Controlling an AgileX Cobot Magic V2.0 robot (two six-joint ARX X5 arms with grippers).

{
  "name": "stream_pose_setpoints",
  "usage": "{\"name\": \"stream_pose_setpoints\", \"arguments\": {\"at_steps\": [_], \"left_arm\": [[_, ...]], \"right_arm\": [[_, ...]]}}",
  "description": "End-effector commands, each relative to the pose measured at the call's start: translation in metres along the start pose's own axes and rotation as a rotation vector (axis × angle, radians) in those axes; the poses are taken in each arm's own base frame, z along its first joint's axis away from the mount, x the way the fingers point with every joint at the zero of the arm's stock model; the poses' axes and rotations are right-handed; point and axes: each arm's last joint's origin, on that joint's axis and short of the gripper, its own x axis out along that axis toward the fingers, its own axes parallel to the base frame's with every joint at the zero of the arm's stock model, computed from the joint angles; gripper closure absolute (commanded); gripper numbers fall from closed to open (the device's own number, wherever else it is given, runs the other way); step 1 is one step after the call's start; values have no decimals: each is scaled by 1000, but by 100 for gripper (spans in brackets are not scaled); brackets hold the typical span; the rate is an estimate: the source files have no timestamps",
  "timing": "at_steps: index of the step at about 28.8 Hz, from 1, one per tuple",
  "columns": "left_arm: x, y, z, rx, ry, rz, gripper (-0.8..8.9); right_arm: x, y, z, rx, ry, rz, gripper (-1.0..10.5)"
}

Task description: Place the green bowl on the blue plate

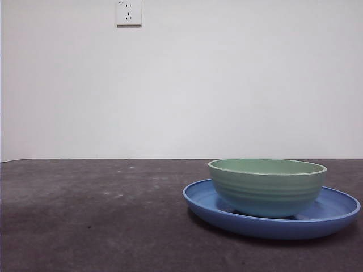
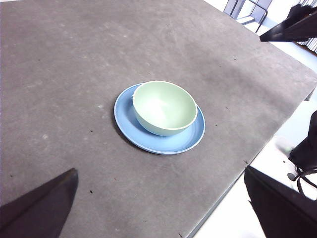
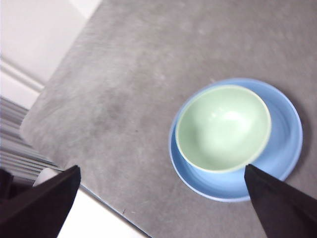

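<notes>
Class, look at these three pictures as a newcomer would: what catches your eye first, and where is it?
The green bowl sitting upright on the blue plate, on the dark grey table, draws the eye first. Both claws are open, well clear of it. A white wall socket sits high on the bare wall.

No words, brands or numbers can be read. The wall socket (image 1: 129, 12) carries a tiny mark at its upper left corner (too small to make out), and nothing else bears print.
</notes>
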Motion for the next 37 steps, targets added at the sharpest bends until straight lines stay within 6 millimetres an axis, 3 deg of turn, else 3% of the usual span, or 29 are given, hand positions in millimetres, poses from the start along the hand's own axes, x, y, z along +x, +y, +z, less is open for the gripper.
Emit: {"name": "stream_pose_setpoints", "arguments": {"at_steps": [1, 10, 19, 31, 37], "left_arm": [[0, -1, 2, 3, -11, -13, 243], [0, -1, 2, 3, -10, -13, 243], [0, -1, 2, 3, -10, -13, 243], [0, -1, 2, 3, -11, -13, 243], [0, -1, 2, 8, -11, -13, 243]], "right_arm": [[8, -4, 8, 75, 28, -50, 305], [49, -51, 30, 125, 171, -207, 311], [81, -97, 45, 145, 233, -253, 472], [137, -148, 44, 184, 359, -251, 585], [165, -160, 37, 174, 427, -214, 651]]}}
